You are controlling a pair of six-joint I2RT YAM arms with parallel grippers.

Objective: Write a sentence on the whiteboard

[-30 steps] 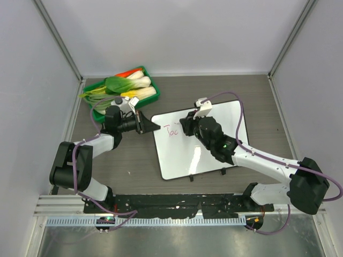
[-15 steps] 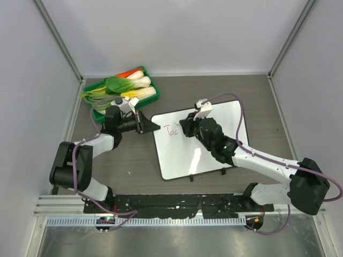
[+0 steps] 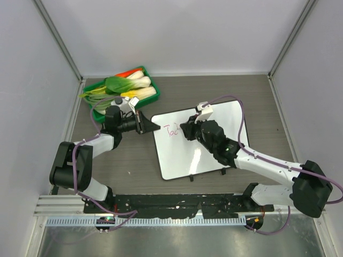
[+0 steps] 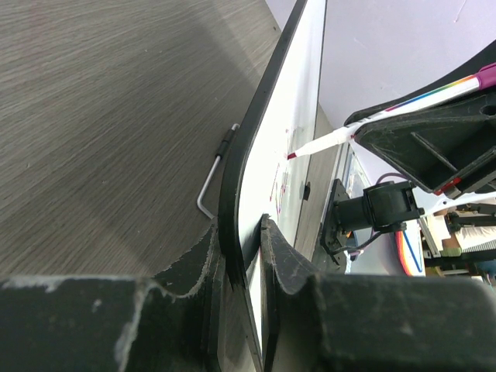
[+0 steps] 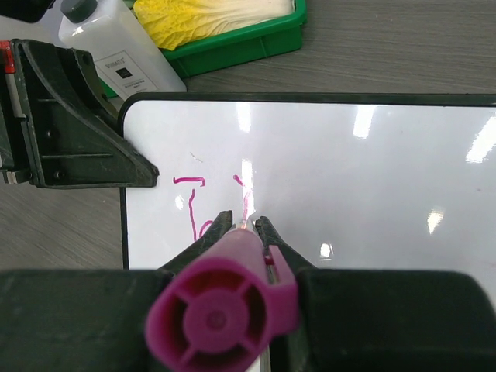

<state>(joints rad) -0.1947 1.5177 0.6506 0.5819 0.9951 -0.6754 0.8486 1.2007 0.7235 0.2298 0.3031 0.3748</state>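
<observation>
The whiteboard lies tilted in the middle of the table. My left gripper is shut on its left edge; the left wrist view shows the black rim pinched between the jaws. My right gripper is shut on a magenta marker, whose tip touches the board. The sentence is only a few pink letters near the top left corner, "To" and a further stroke. The jaws hide part of the letters.
A green tray of vegetables stands at the back left, just behind the left gripper. A white bottle stands between the tray and the board. Two small black feet stick out at the board's near edge.
My right gripper has shifted slightly towards the board's near edge with the marker, and a new pink stroke has appeared after "To". The left gripper and the board have not moved.
</observation>
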